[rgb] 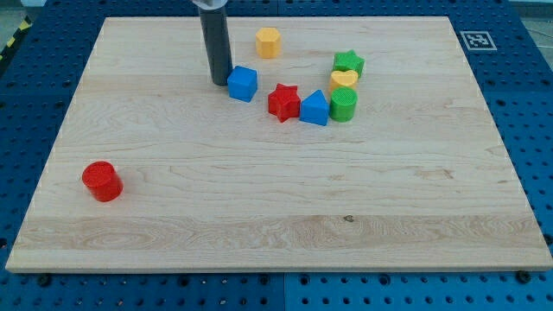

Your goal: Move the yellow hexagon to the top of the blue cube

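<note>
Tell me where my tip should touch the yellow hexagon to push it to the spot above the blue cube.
Probably its right-hand face, pushing toward the view's left. The yellow hexagon sits up and to the right of the blue cube, so it mostly needs to slide left. Its flat side faces give a steady contact. My tip now rests beside the cube's left side, so it must first circle round above the hexagon.

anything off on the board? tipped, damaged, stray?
Nothing damaged or tipped. Only oddity: the red cylinder block sits alone at the view's lower left, far from the cluster. My tip rests just left of the blue cube, not by the yellow hexagon block.
</note>
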{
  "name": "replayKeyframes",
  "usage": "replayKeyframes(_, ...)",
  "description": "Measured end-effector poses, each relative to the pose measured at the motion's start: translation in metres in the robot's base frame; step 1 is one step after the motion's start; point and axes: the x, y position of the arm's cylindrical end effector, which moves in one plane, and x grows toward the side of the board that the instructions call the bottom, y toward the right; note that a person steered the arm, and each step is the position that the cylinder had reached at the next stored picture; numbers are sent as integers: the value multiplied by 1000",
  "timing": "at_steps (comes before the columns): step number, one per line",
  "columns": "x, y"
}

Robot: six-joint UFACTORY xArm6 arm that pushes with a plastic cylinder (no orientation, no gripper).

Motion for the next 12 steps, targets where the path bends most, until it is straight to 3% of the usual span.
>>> replayKeyframes(5,8,12)
replayKeyframes(12,-45,-28)
